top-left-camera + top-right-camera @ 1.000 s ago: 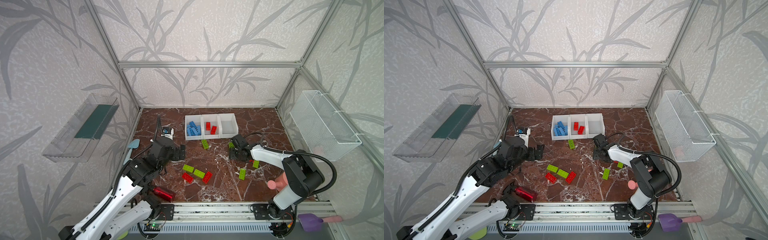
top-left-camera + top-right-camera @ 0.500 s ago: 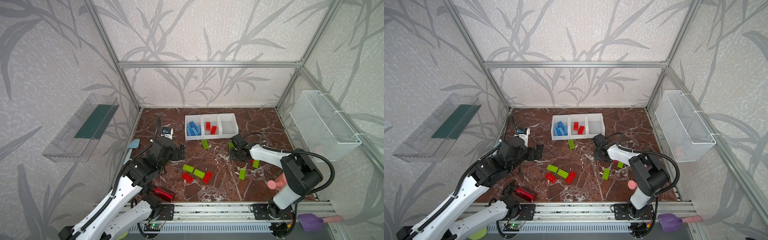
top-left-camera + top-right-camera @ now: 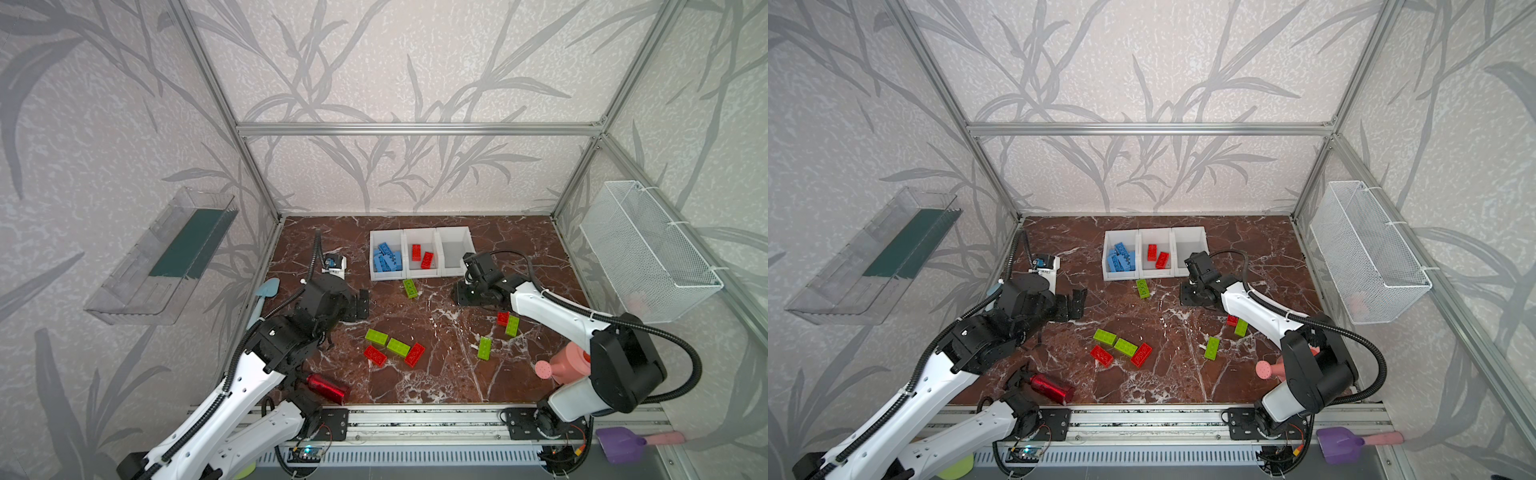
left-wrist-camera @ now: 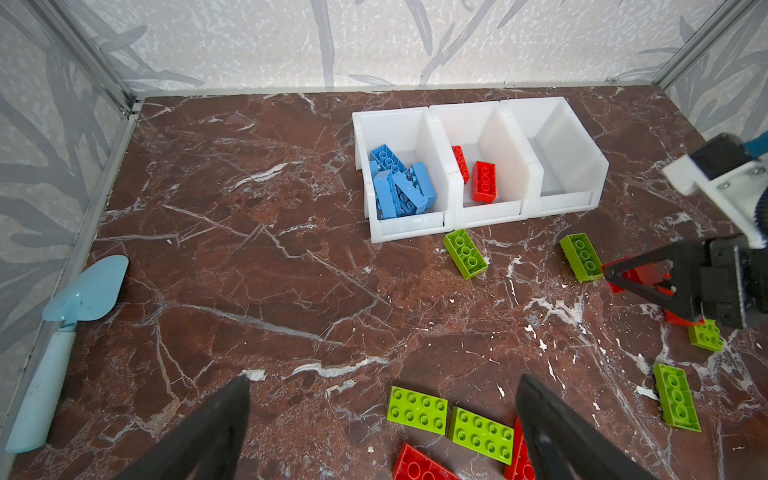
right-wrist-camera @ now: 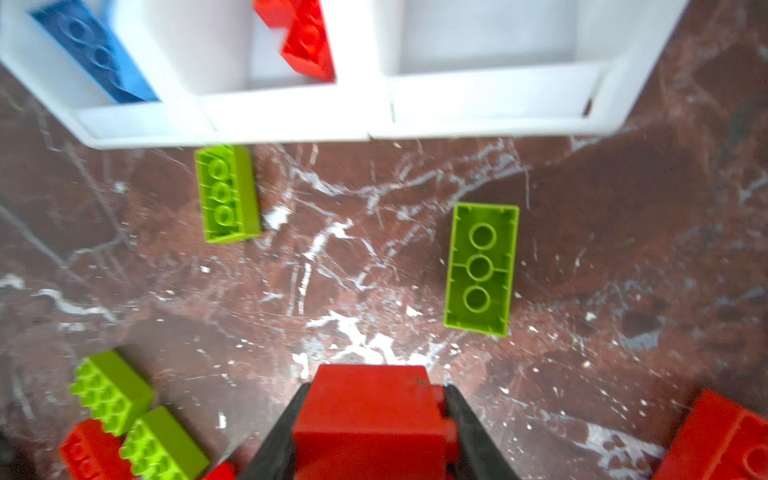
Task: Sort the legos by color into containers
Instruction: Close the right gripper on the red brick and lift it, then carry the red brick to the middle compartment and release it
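Observation:
My right gripper (image 5: 378,390) is shut on a red lego (image 5: 370,419), low over the floor in front of the containers (image 3: 419,273). In both top views this gripper (image 3: 473,296) (image 3: 1196,296) hides the brick. The left bin holds blue legos (image 3: 387,258), the middle one two red legos (image 3: 422,255), and the right one (image 3: 454,253) holds nothing. An upturned green lego (image 5: 480,268) lies just ahead of the held brick. Several green and red legos (image 3: 397,348) lie mid-floor. My left gripper (image 4: 384,382) (image 3: 357,305) hangs open above them, holding nothing.
A shiny red bottle (image 3: 328,387) lies near the front rail. A light blue scoop (image 3: 266,291) rests along the left wall, and a pink watering can (image 3: 561,368) stands by the right arm's base. A wire basket (image 3: 648,253) and a clear tray (image 3: 166,253) hang on the side walls.
The right gripper's jaws have narrowed and closed on the red lego. The left arm has stayed where it was, and its jaws are still wide apart.

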